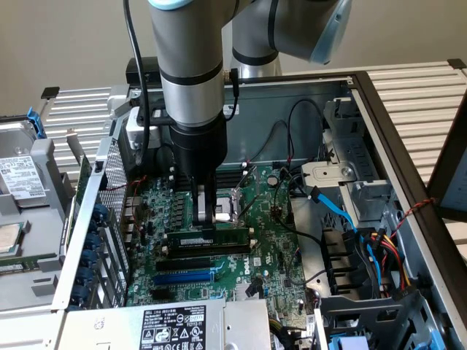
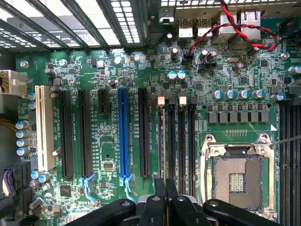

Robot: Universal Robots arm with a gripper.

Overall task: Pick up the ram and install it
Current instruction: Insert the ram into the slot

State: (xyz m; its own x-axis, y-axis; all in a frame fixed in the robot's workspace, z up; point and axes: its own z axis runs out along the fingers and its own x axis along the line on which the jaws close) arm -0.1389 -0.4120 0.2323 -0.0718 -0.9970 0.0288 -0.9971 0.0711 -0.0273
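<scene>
In the exterior view, the arm reached straight down into the open computer case point(image 1: 379, 109), with the gripper point(image 1: 208, 223) low over the motherboard point(image 1: 277, 240). Its fingers stood nearly together, clamped across the top edge of the ram point(image 1: 230, 237) at about mid-length. A middle grip probably kept the stick level, so both ends could meet the slot at once. The ram hung edge-down directly beneath the fingertips, lengthwise along the black memory slots point(image 1: 204, 251) just below the hand. Whether its lower edge had entered a slot could not be told. The CPU socket point(image 1: 233, 205) lay just behind the hand, and the blue expansion slot point(image 1: 186, 277) lay beyond the memory slots, away from the hand.

In the wrist view, the gripper point(image 2: 165, 200) appeared as two black fingers point(image 2: 157, 207) pressed close, with a thin dark edge between them. That edge ran out from the fingertips in line with the nearest memory slot point(image 2: 162, 141), and I took it for the ram point(image 2: 164, 186) seen end-on. The match of lines suggested the hand was squared to the slot for a straight push. The neighbouring slots point(image 2: 181, 141) sat to one side of the fingers with the socket point(image 2: 236, 179) past them, and the blue slot point(image 2: 123, 136) was well off to the other side.
</scene>
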